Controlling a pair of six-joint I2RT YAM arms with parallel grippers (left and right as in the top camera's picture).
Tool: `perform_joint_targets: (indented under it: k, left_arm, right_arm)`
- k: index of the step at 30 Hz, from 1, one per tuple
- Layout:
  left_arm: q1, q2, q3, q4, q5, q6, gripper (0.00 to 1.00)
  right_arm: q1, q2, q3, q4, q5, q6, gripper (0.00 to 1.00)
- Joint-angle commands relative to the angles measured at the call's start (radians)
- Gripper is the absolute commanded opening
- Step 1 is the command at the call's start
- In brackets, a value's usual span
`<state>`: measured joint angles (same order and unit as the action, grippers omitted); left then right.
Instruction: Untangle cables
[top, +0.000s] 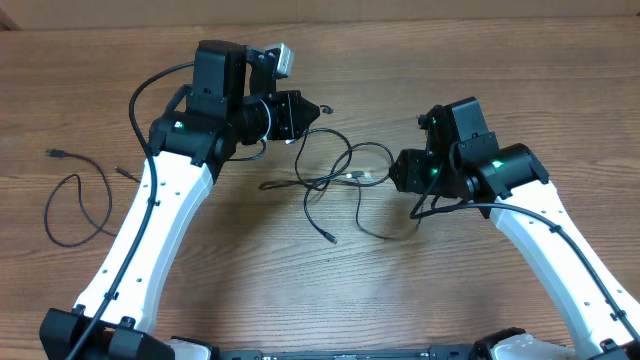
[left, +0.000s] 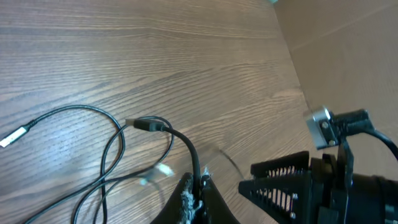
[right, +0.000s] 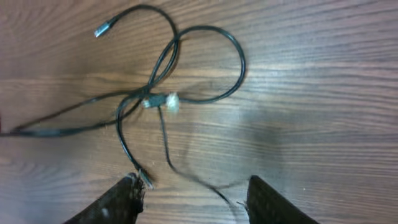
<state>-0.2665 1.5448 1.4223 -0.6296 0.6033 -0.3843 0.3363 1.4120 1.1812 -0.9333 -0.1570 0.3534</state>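
Note:
A loose tangle of thin black cables (top: 340, 172) lies on the wooden table between my two arms. My left gripper (top: 320, 108) is at the tangle's upper left, shut on one black cable (left: 198, 167). That cable arcs from the closed fingertips (left: 198, 182) to a plug (left: 147, 125). A silver-tipped end (left: 12, 137) lies further off. My right gripper (top: 393, 172) is at the tangle's right side. In the right wrist view it (right: 193, 194) stands open above the table, with the crossed loops (right: 163, 99) ahead, a plug end (right: 144, 180) beside its left finger (right: 118, 202) and a thin strand between the fingers.
A separate black cable (top: 75, 200) lies curled at the table's left side, apart from the tangle. A tan wall (left: 348, 56) borders the table's far edge. Thick black wires run along both white arms.

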Motion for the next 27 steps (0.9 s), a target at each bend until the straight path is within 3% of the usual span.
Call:
perform_joint_targets:
  k: [1,7,12,18,20,23,25,27]
  left_arm:
    - [0.003,-0.008,0.014,0.002,0.026,0.049,0.04]
    - [0.003,-0.008,0.014,-0.023,-0.005,0.093,0.04]
    - [0.003,-0.008,0.014,-0.147,-0.100,0.122,0.04]
    - [0.003,-0.008,0.014,-0.278,-0.256,0.131,0.05]
    - [0.002,-0.008,0.014,-0.294,-0.259,0.143,0.10]
    - [0.002,-0.008,0.014,-0.296,-0.232,0.146,0.38]
    - [-0.003,-0.008,0.014,-0.290,-0.193,0.146,0.51]
    - [-0.010,-0.008,0.014,-0.282,-0.153,0.145,0.55]
  right_arm:
    - [0.003,-0.007,0.010,0.013,0.033,0.017,0.50]
    - [0.003,-0.007,0.010,0.011,0.037,0.017,0.50]
    - [0.003,-0.007,0.010,0.001,0.037,0.013,0.59]
    - [0.003,-0.007,0.010,-0.019,0.036,0.013,0.61]
    - [0.003,-0.008,0.010,-0.023,0.036,0.013,0.64]
    - [0.003,-0.007,0.010,-0.026,0.036,0.013,0.64]
    - [0.003,-0.007,0.010,-0.026,0.036,0.013,0.65]
    - [0.003,-0.007,0.010,-0.026,0.036,0.013,0.64]
